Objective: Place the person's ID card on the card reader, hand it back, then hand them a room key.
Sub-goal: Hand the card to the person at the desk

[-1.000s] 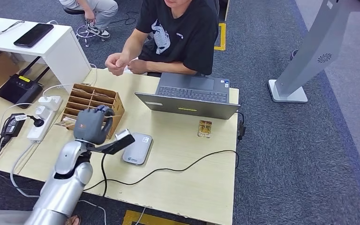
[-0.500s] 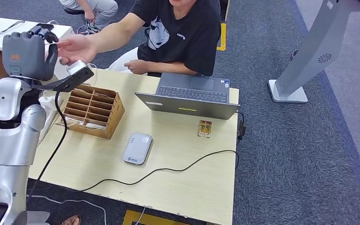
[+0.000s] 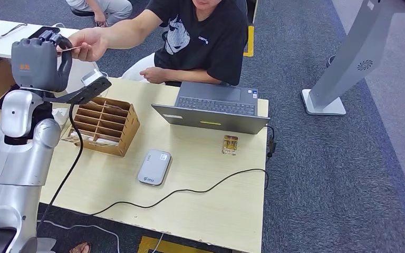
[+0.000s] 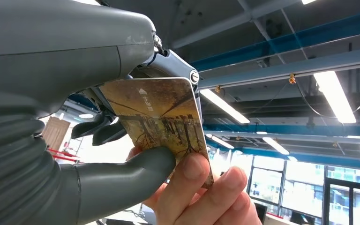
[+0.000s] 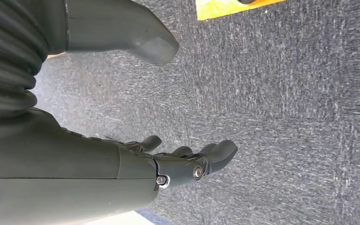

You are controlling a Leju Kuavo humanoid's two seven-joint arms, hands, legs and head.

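Person's hand (image 3: 87, 45) now pinching card (image 4: 161, 119), left robot hand (image 3: 39, 63) raised

card (image 4: 161, 119): glossy print | left hand (image 4: 75, 108): matt grey plastic | table (image 3: 211, 190): smooth pale wood

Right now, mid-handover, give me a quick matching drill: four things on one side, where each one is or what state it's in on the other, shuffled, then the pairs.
Things:
1. card
2. card reader
3. laptop
4. right hand

States:
A. lid open, in front of the person
B. hanging over grey carpet, holding nothing
C. flat on the table, nothing on it
D. pinched by the left hand and the person's hand together

Pairs: 1-D, 2-C, 3-A, 4-B
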